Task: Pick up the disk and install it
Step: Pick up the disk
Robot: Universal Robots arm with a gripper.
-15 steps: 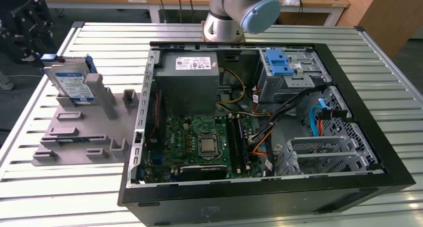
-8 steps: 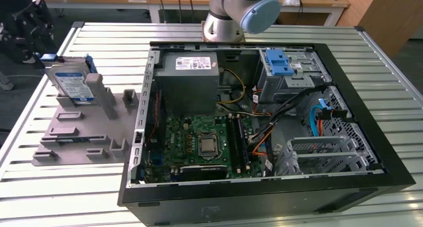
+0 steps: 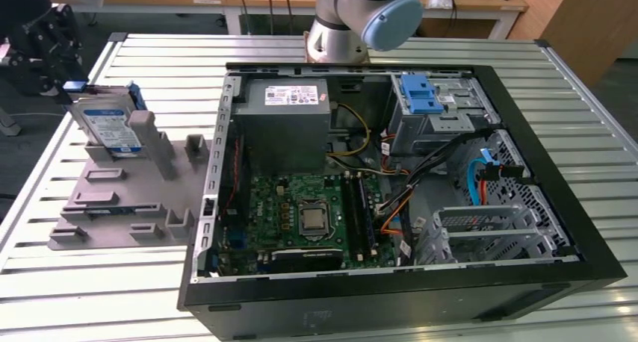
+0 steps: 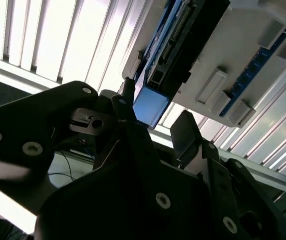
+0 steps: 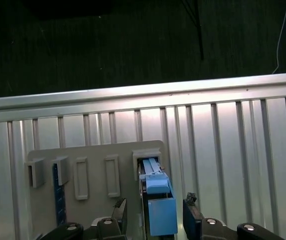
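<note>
Looking down in the first wrist view, I see the gripper (image 5: pixel 155 204) released, its two dark fingers (image 5: pixel 190 207) spread apart. They straddle the upper end of the disk (image 5: pixel 161 215), with a gap on each side, so nothing is grasped.

The disk stands on edge, leaning slightly, in a slot at the far end of the grey holder block (image 3: pixel 119 207). The block lies on the slatted metal table (image 3: pixel 419 47), at the exterior view's left, right beside the open computer case (image 3: pixel 588 271).

I judge the disk to be dense and rigid for its size. Its smooth metal faces look likely to slip, and its blue plastic frame may flex. I would pinch across the two broad faces near the upper end, squarely. I would keep clear of the connector edge, which looks fragile, and draw it out in line with the slot.
</note>
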